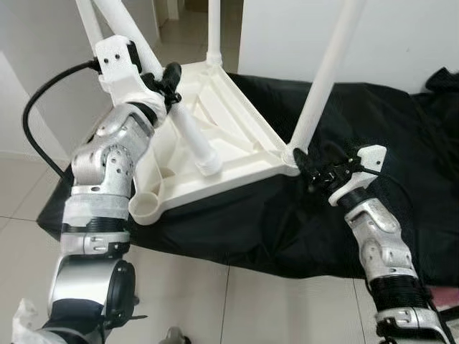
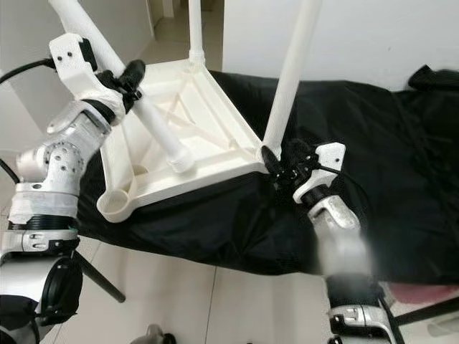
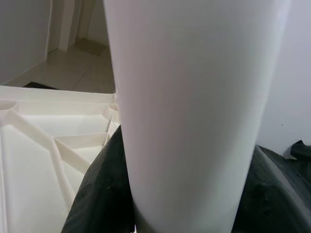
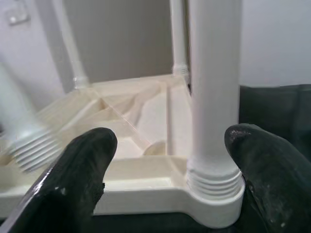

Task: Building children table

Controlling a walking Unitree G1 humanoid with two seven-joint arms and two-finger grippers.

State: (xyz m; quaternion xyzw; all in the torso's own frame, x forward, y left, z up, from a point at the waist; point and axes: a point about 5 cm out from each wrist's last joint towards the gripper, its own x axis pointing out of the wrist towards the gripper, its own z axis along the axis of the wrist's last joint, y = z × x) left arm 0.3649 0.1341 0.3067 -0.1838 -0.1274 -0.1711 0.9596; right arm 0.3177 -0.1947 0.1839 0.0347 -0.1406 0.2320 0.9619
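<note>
A white plastic table top (image 1: 240, 132) lies upside down on a black cloth. Three white legs stand in its corners, one at the back (image 1: 214, 29) and one at the near right (image 1: 326, 79). The front-left corner socket (image 1: 145, 206) is empty. My left gripper (image 1: 171, 82) is shut on a loose white leg (image 1: 195, 137), held slanted over the underside, with its threaded end (image 1: 210, 165) low above the ribs. My right gripper (image 4: 172, 145) is open at the near-right corner, its fingers (image 4: 90, 165) on either side of that leg's base (image 4: 214, 174).
The black cloth (image 1: 401, 143) covers a low surface that runs to the right. Pale tiled floor (image 1: 215, 301) lies in front, and a white wall behind. A black cable (image 1: 36, 115) loops off my left arm. A dark bag (image 1: 445, 79) sits at the far right.
</note>
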